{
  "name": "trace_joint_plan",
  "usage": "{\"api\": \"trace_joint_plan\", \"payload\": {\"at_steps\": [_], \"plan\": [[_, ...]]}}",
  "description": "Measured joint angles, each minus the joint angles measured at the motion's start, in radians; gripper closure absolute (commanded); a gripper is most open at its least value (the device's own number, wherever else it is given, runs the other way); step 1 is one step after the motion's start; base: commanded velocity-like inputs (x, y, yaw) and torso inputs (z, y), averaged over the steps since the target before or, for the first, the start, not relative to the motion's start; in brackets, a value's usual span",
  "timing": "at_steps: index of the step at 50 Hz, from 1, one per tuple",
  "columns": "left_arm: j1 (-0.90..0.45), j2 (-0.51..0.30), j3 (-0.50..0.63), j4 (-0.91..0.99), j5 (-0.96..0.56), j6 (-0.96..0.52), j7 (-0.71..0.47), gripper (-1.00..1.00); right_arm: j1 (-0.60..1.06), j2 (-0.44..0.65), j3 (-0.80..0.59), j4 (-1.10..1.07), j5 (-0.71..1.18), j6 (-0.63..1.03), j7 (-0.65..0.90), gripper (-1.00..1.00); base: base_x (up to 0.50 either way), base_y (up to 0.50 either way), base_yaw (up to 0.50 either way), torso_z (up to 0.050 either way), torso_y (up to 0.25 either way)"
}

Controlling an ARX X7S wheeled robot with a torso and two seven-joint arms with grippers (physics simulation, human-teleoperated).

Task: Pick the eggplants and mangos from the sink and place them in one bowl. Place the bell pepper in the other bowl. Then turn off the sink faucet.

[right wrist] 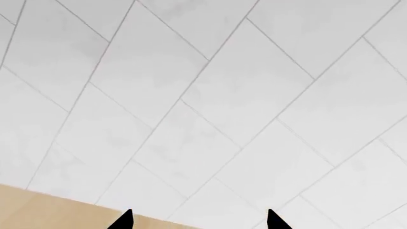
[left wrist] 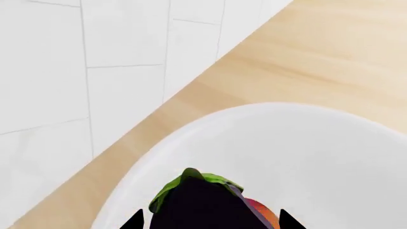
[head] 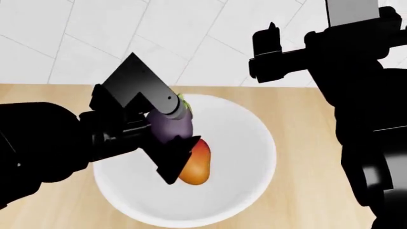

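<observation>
In the left wrist view, the left tool [left wrist: 207,224] is gripping the eggplant [left wrist: 203,205], whose green cap is pointing out ahead between the two dark fingertips. A sliver of the mango [left wrist: 264,214] is peeking out from behind the eggplant. Both are sitting over the white inside of the larger bowl [left wrist: 318,157], which is resting on the wooden bench [left wrist: 318,52] near a white tiled wall [left wrist: 76,71].

In the head view, the left tool [head: 167,138] is clamping the purple eggplant [head: 170,126] above the larger bowl [head: 251,148], and the mango [head: 196,164] is already lying inside it, just beside and below the eggplant. The right arm is hanging raised at the side, well apart from the bowl; its tool [head: 272,36] is showing only as a dark silhouette, so I cannot tell from here how wide it is standing.

In the right wrist view, the right tool [right wrist: 198,220] is facing the tiled wall with its two tips spread apart and nothing between them.

Judging progress: the mango is placed, and the eggplant is in hand over its bowl and not yet released. The bell pepper, the smaller bowl and the faucet are not showing in any view, so those steps appear to be left.
</observation>
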Motion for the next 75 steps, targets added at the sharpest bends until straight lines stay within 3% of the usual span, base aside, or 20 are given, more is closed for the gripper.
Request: {"api": "trace_joint_plan", "payload": {"at_steps": [25, 26, 61, 75], "plan": [[-0.02, 0.03, 0.018, -0.078, 0.04, -0.031, -0.005, 1.0, -0.033, 0.002, -0.002, 0.017, 0.007, -0.016, 0.002, -1.0, 0.0, 0.0, 0.0, 0.0, 0.0], [-0.021, 0.031, 0.019, -0.078, 0.041, -0.032, -0.006, -1.0, -0.034, 0.003, -0.002, 0.017, 0.007, -0.017, 0.002, -1.0, 0.0, 0.0, 0.0, 0.0, 0.0], [-0.034, 0.037, 0.023, -0.053, -0.007, -0.034, -0.025, -1.0, -0.064, 0.013, 0.009, 0.007, 0.021, -0.025, 0.011, -1.0, 0.0, 0.0, 0.0, 0.0, 0.0], [-0.005, -0.047, -0.086, 0.013, -0.073, -0.022, -0.097, -1.0, -0.104, 0.027, 0.038, -0.027, 0.032, -0.041, 0.016, -1.0, 0.0, 0.0, 0.0, 0.0, 0.0]]}}
